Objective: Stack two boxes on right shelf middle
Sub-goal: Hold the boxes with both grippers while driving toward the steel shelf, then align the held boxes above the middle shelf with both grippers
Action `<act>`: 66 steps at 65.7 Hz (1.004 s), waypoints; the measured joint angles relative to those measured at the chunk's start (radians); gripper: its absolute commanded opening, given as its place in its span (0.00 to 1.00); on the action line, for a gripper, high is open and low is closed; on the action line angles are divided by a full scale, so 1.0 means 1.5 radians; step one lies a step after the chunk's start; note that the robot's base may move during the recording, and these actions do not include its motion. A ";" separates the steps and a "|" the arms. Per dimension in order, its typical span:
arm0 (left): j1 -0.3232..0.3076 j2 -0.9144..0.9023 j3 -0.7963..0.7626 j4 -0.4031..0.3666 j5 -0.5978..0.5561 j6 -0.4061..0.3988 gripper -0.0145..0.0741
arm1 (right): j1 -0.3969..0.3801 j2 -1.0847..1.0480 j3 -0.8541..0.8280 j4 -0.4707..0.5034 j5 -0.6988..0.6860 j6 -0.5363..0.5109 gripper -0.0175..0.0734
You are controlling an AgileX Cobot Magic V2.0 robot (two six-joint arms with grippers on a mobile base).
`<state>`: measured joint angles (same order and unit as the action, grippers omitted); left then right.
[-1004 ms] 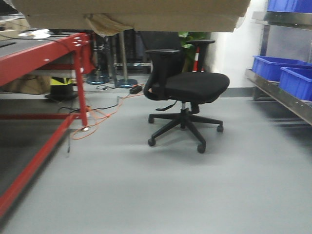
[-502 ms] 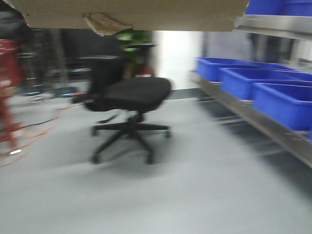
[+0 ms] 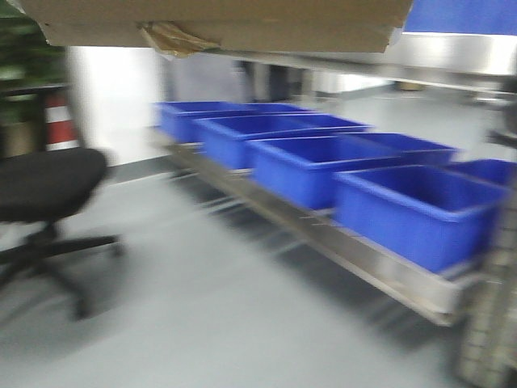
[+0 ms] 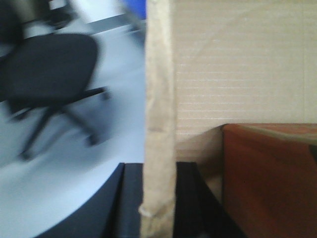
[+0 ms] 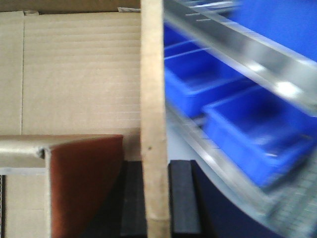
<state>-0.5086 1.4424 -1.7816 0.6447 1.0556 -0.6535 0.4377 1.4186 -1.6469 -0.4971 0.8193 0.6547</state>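
You have the pickup done and the placing yet to do. The wide box (image 3: 218, 20) hangs at 12 o'clock in the front view, resting on no surface. Only its underside and a yellowish tape scrap (image 3: 171, 38) show.

Your left gripper (image 4: 157, 173) is clenched on 1 side wall, with black fingers (image 4: 124, 203) either side of the cardboard. Your right gripper (image 5: 153, 171) pinches the opposite wall the same way.

Within those walls sits a darker brown second box (image 5: 84, 183), at 4 o'clock in the left wrist view and 8 o'clock in the right. I judge the 2 are already paired and carried as 1 load.

What is left is to line up with the shelf (image 3: 452, 52), whose steel rail gleams at 1 o'clock, and set the load on it.

Blur smears the whole front view. Blue bins (image 3: 307, 166) run from 11 to 4 o'clock along the lower level, and an office chair (image 3: 40, 186) sits at 9 o'clock.

You cannot tell which level is the middle one, nor whether it has room. More blue shows above the rail. The second box's height and how it rests are cut off.
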 measured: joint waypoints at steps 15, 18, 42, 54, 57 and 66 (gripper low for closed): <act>0.000 0.000 0.000 0.000 0.000 0.000 0.04 | 0.000 0.000 0.000 0.000 0.000 0.000 0.02; 0.000 0.000 0.000 0.000 0.000 0.000 0.04 | 0.000 0.000 0.000 0.000 0.000 0.000 0.02; 0.000 0.000 0.000 0.002 -0.001 0.000 0.04 | 0.000 0.000 0.000 0.000 0.000 0.000 0.02; 0.000 0.000 0.000 0.003 -0.001 0.000 0.04 | 0.000 0.000 0.000 0.000 0.000 0.000 0.02; 0.000 0.000 0.000 0.003 -0.001 0.000 0.04 | 0.000 0.000 0.000 0.000 0.000 0.000 0.02; 0.000 0.000 0.000 0.003 -0.003 0.000 0.04 | 0.000 0.000 0.000 0.000 0.000 0.000 0.02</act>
<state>-0.5086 1.4424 -1.7816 0.6489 1.0515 -0.6535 0.4377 1.4186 -1.6469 -0.4971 0.8193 0.6547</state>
